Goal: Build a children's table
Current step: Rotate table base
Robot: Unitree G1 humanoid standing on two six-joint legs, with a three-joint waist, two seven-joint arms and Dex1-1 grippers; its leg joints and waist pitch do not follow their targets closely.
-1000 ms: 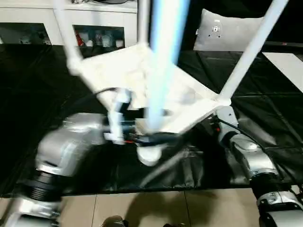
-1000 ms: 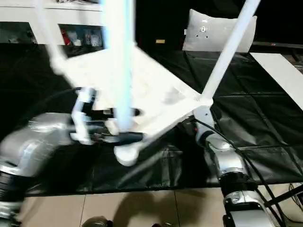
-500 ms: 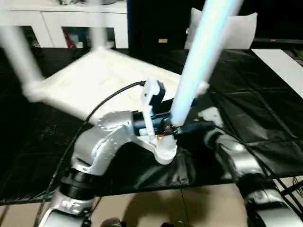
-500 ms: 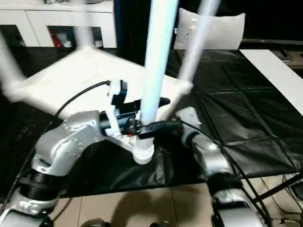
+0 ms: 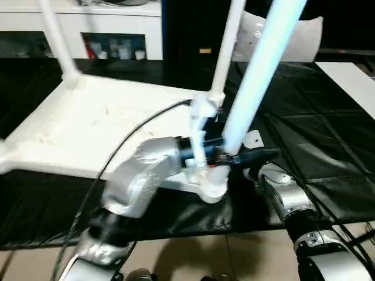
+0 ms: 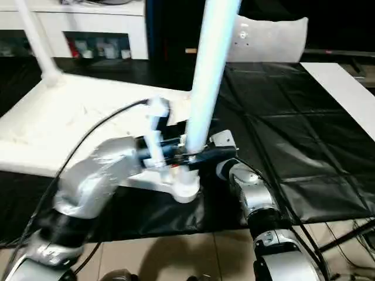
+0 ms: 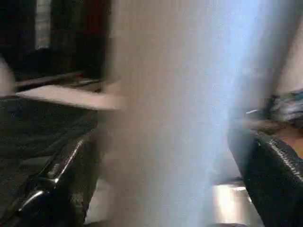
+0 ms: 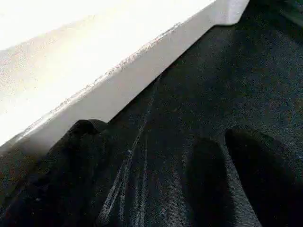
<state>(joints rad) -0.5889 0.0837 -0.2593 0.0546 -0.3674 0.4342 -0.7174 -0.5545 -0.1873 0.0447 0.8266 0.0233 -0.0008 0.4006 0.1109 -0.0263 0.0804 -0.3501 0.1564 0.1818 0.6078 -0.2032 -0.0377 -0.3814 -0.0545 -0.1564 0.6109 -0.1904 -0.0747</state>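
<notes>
The children's table lies upside down on the black cover, its white top (image 5: 88,129) flat with the ribbed side up. Two white legs (image 5: 53,35) (image 5: 225,47) rise from its far corners. A third leg (image 5: 263,64) stands in the near right corner socket (image 5: 211,188). My left gripper (image 5: 234,156) reaches across and is shut on this leg just above the socket. In the left wrist view the leg (image 7: 170,118) sits between both black fingers (image 7: 71,184). My right gripper (image 8: 161,137) hovers open just over the cover beside the top's white edge (image 8: 118,80), with nothing between its fingers.
A white cabinet with glass doors (image 5: 117,29) stands behind the black-covered work table (image 5: 316,117). A white cushion-like object (image 5: 296,38) sits at the back right, with a white panel (image 5: 351,76) lying to its right. Tiled floor (image 5: 193,257) shows below the table's front edge.
The table top lay cornerwise on the cover a second ago; it has swung round, still flat. My left gripper stayed on the near leg throughout.
</notes>
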